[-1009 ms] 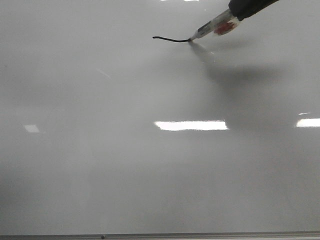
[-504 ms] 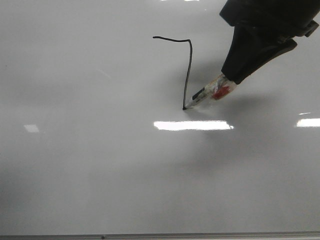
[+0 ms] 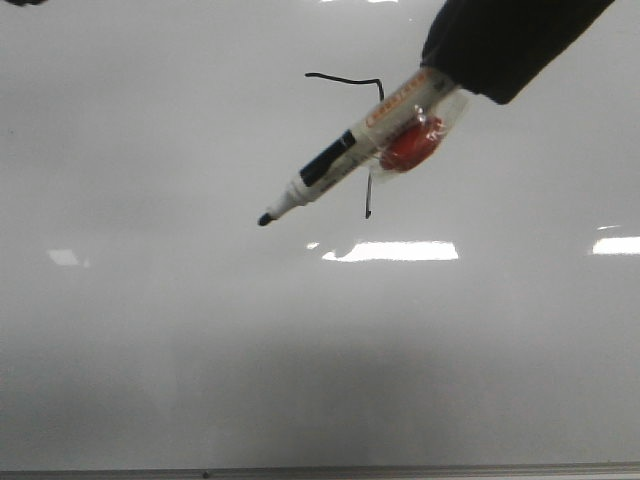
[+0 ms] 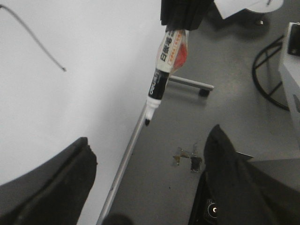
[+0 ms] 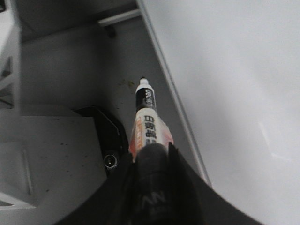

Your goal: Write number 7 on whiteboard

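I see the 7 drawn on the upper middle of the whiteboard. Its top bar is clear, but the marker crosses in front of the long stroke and hides the middle part; only the top corner and the low end of the stroke show. In the left wrist view only one end of a thin line is inside the frame, the rest is cut off.

The marker is lifted off the board, its black tip pointing down and to the left of the 7, not touching the surface. A red thing in clear wrap is fixed to the marker body; I cannot tell what it is. The right gripper is clamped on the back end of the marker, though in the front view it is only a dark shape cut by the top edge. The left gripper has its fingers well apart and nothing is between them.

The board is glossy and pale grey with bright glare patches below the 7. A thin metal edge strip runs along its near side. Beyond the board's edge, the wrist views show a grey floor, a dark cable and some small debris.
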`<action>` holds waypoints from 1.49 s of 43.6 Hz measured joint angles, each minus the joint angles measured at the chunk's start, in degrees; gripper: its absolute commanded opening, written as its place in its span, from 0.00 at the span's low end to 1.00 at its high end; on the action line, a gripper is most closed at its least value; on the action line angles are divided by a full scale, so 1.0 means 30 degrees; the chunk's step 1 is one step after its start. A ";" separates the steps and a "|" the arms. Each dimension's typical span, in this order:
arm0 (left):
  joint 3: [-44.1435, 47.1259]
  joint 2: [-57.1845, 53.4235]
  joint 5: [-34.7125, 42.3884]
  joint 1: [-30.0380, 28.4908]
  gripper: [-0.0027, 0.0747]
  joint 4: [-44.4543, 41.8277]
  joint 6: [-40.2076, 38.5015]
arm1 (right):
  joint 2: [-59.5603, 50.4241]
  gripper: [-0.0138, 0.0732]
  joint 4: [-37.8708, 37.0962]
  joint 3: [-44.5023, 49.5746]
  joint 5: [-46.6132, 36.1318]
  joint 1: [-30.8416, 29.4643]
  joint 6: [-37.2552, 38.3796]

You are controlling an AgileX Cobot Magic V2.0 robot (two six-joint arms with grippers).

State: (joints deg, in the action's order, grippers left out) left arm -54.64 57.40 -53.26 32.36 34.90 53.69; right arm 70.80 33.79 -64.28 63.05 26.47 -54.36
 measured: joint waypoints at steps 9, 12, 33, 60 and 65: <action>-0.0949 0.2610 0.0902 0.2917 0.67 0.0192 0.0355 | -0.0438 0.08 0.1833 0.0000 0.1006 0.0000 -0.1360; -0.1074 0.3384 0.1546 0.3468 0.67 0.0222 0.0355 | -0.0438 0.08 0.1881 0.0000 0.1006 0.0000 -0.1405; -0.1148 0.6000 0.2278 0.3854 0.42 0.0716 0.0383 | -0.0438 0.08 0.1921 0.0000 0.0620 0.0000 -0.1488; -0.1148 0.6000 0.2041 0.3888 0.01 0.0537 0.0917 | -0.0438 0.54 0.1953 0.0000 0.0680 0.0000 -0.1570; -0.1148 0.6000 0.2041 0.3888 0.01 0.0340 0.0633 | -0.0438 0.78 0.1953 0.0000 0.0624 -0.0037 -0.1570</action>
State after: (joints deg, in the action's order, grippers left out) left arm -58.08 75.41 -47.13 44.03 35.92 55.59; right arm 69.49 39.64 -64.28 64.92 26.36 -59.07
